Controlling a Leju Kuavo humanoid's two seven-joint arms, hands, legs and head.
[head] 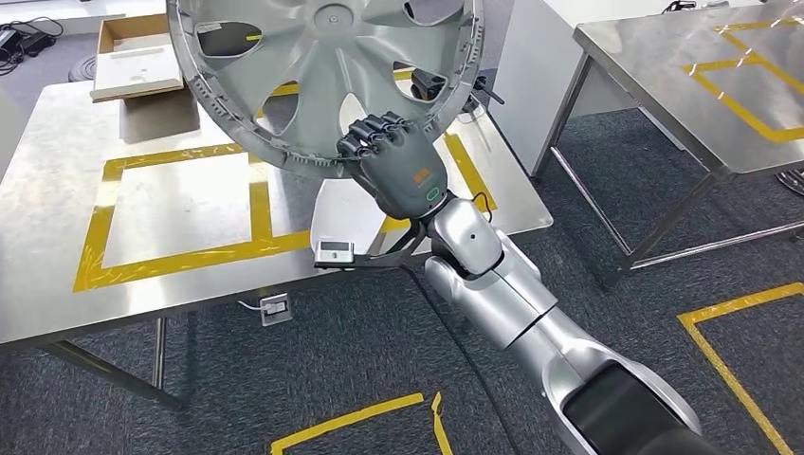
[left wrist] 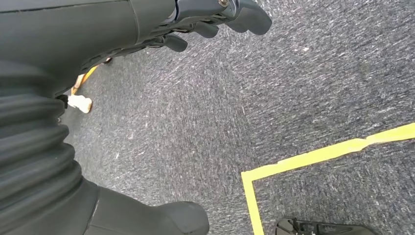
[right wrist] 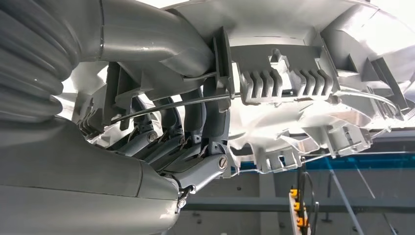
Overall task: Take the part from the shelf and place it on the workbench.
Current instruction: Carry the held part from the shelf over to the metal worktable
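The pick-up looks finished: the right hand [head: 396,156] grips the lower rim of the part [head: 322,66], a silver spoked wheel cover, and holds it up at the top centre of the head view, tilted over the workbench [head: 57,218]. In the right wrist view the fingers [right wrist: 193,115] curl round the ribbed inner rim of the cover, with the thumb pressed along its other side. The part appears clear of the steel top, though how near its lower edge comes to the surface is hard to judge from above. What remains, judging by this, is lowering it into the yellow taped frame [head: 180,204] at left centre and letting go. The left hand [left wrist: 215,19] hangs over grey carpet, holding nothing, fingers loosely apart.
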